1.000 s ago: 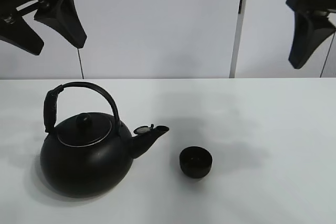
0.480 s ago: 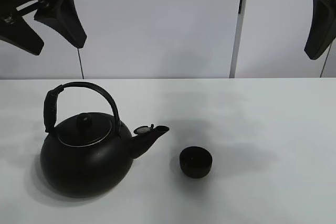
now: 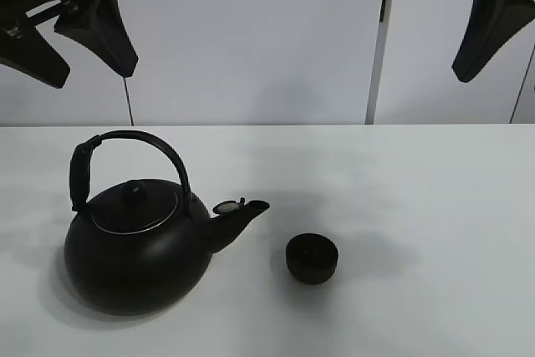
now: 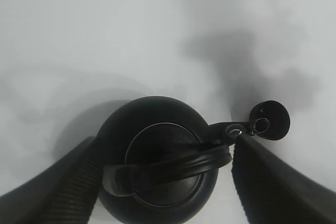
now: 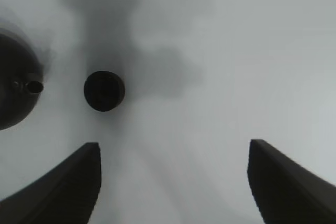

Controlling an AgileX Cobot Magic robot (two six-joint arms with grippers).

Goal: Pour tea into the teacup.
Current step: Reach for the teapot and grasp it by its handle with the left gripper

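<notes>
Teacup [image 3: 312,257], small, round, matte black, handleless, upright

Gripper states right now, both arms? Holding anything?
Left gripper: open, holding nothing.
Right gripper: open, holding nothing.

The big round kettle [image 3: 134,265] and small bowl-like teacup [image 3: 312,258] were matte black; the smooth tabletop [image 3: 435,206] was plain white.

Both arms are raised high; the left end effector [image 3: 94,74] and right end effector [image 5: 174,144] point downward, jaws spread well apart.
</notes>
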